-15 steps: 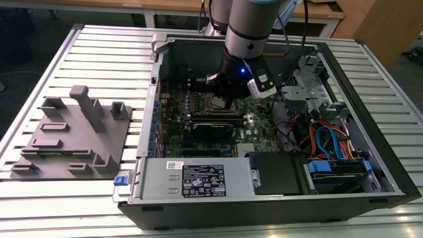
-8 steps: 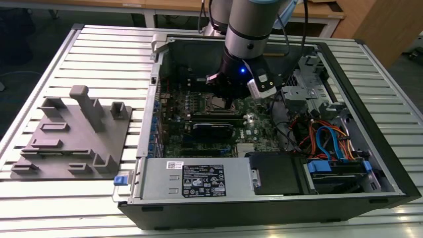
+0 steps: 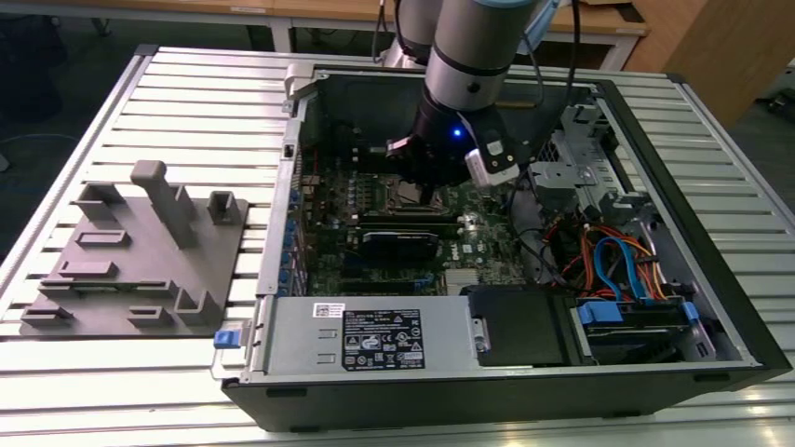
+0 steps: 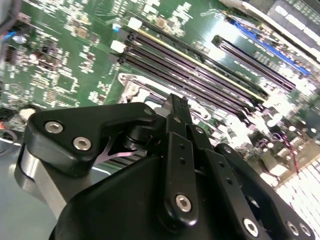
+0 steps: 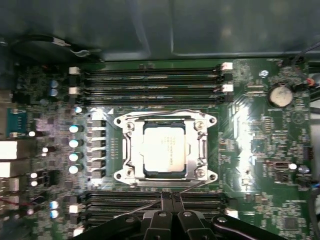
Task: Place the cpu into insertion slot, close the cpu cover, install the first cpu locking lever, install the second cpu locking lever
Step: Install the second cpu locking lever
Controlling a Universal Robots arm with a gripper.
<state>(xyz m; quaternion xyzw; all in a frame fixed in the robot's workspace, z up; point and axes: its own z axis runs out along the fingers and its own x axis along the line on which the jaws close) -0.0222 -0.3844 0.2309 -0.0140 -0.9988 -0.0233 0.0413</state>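
Your cpu point(image 5: 164, 153) already sat in the insertion slot point(image 5: 165, 148) on the green motherboard point(image 5: 260, 150), near the middle of the open computer case point(image 3: 695, 307). The cpu cover point(image 5: 131, 150) looked folded down around it. Thin wire levers point(image 5: 150, 111) ran along the socket's edges; whether either was latched, you couldn't tell. Your gripper point(image 5: 171, 196) hovered just beside the socket with its fingers pressed together, holding nothing.
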